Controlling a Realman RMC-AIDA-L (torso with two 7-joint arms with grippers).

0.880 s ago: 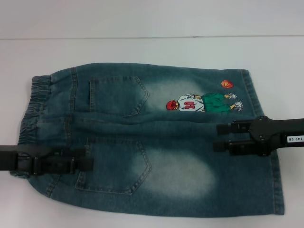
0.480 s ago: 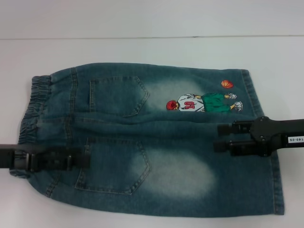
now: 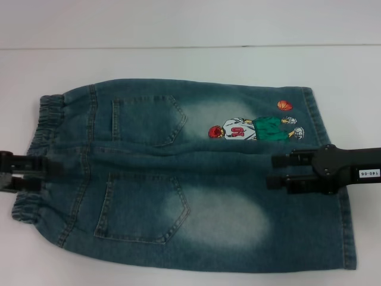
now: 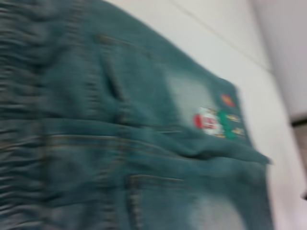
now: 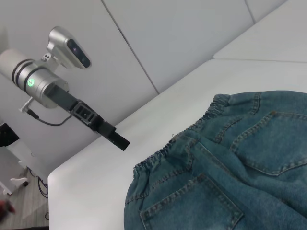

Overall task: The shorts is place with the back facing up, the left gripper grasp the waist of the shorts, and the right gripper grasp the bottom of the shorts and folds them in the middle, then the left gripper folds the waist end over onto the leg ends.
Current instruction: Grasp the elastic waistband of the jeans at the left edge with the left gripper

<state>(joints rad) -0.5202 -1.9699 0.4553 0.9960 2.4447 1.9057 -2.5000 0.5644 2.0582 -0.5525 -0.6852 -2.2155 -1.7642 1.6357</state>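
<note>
Flat on white table, denim shorts lay back up, long axis L–R. Left gripper sat at waist, fingers apart. Right gripper over bottom, jaws apart, holding nothing.

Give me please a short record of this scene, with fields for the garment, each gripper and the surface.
garment: shorts, flat, back pockets up
waist: at robot's left
leg ends: at robot's right
left gripper: over the waist edge
right gripper: open, above the leg ends
surface: white table
</note>
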